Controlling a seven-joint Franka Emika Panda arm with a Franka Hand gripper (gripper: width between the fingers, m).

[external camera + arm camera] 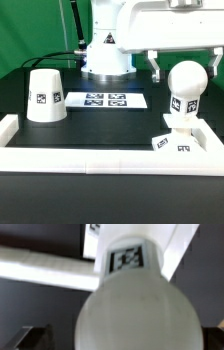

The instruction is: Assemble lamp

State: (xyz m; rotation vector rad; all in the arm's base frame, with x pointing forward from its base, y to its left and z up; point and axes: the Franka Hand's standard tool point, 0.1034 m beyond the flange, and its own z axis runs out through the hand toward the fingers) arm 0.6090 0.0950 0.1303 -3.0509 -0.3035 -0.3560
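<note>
**Hand.** In the exterior view the hand (185, 70) hangs over the tabletop (100, 130) at about 2 o'clock in the picture. Its two dark fingers (156, 68) are spread wide, one at 9 o'clock and one at 3 o'clock of the ball of the bulb (186, 85). A gap shows on the left side, so nothing is pinched.

**Lamp, bulb and base.** The bulb stands upright on the low square base (178, 143), ball end up, with a square tag on its neck. The base sits near the front rim (100, 157), at about 4 o'clock in the picture, and carries tags on its side faces. How far the bulb is seated in the base cannot be told.

**Lamp, shade.** The shade (45, 96) rests wide end down at 9 o'clock in the picture, well apart from the base. Two tags show on its side.

**Marker board.** The marker board (105, 100) lies flat between the shade and the bulb, at 6 o'clock of the arm's pedestal (105, 55).

**Wrist view.** The bulb (125, 308) fills most of the picture and is blurred. The tag (125, 259) on its neck is legible. A white band of the rim (40, 266) crosses behind it.
</note>
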